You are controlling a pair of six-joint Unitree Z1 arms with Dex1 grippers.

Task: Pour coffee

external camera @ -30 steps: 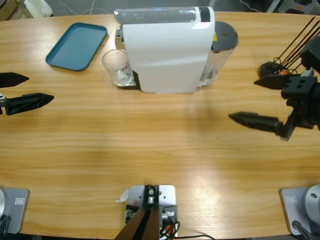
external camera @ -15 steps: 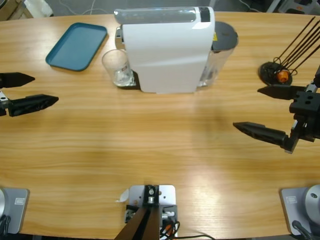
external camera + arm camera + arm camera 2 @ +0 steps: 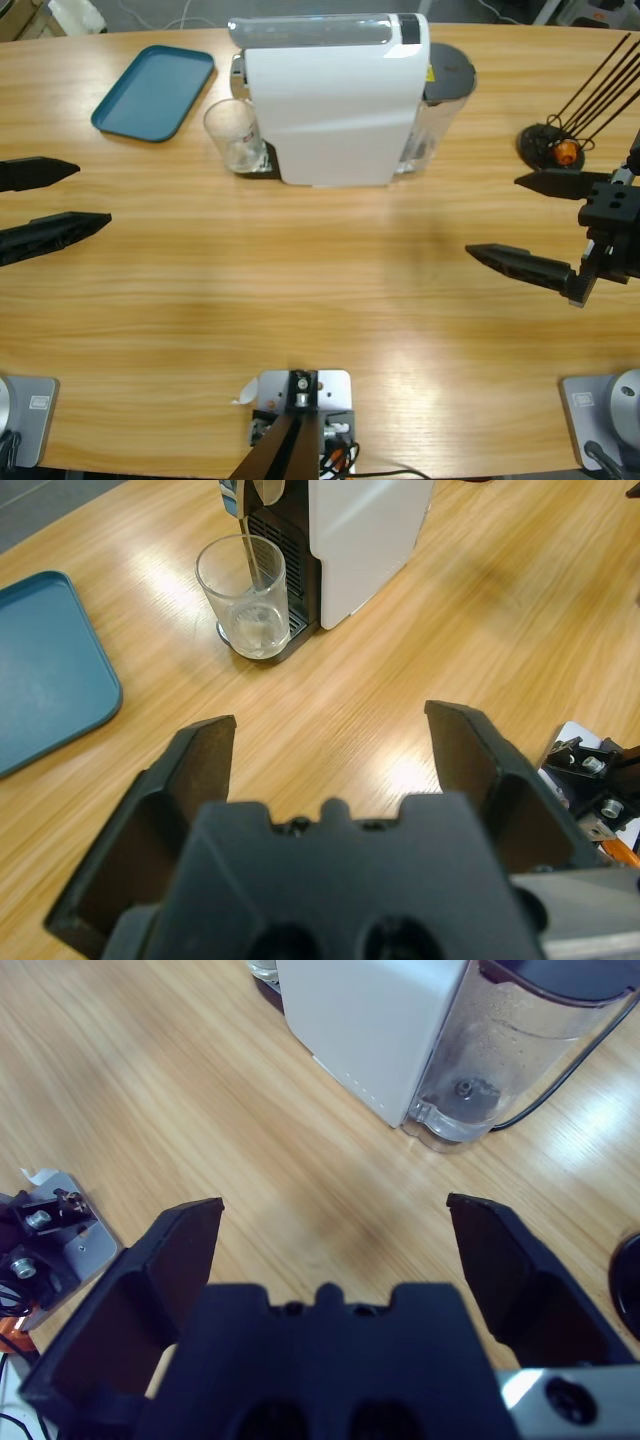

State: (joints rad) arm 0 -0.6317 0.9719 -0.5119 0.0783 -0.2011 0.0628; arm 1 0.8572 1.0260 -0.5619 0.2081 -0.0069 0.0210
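Note:
A clear glass tumbler (image 3: 236, 136) (image 3: 255, 595) stands upright on the drip grate under the spout of the white coffee machine (image 3: 335, 100) (image 3: 365, 525). I cannot make out any coffee in it; its bottom looks pale. My left gripper (image 3: 94, 193) (image 3: 330, 720) hovers open at the table's left edge, well short of the tumbler, with nothing between its jaws. At the right side my right gripper (image 3: 492, 216) (image 3: 335, 1205) is open and holds nothing, aimed at the machine's rear end and its clear water tank (image 3: 440, 105) (image 3: 500, 1050).
A teal tray (image 3: 155, 90) (image 3: 45, 670) lies flat at the back left, beside the tumbler. A black stand with thin rods and an orange piece (image 3: 555, 148) sits at the far right, just behind the right gripper. Bare wooden tabletop (image 3: 300, 270) stretches between the two grippers.
The left gripper shifted a little toward the near edge and its jaws spread slightly. The right gripper drew back to the right and nearer, then held still.

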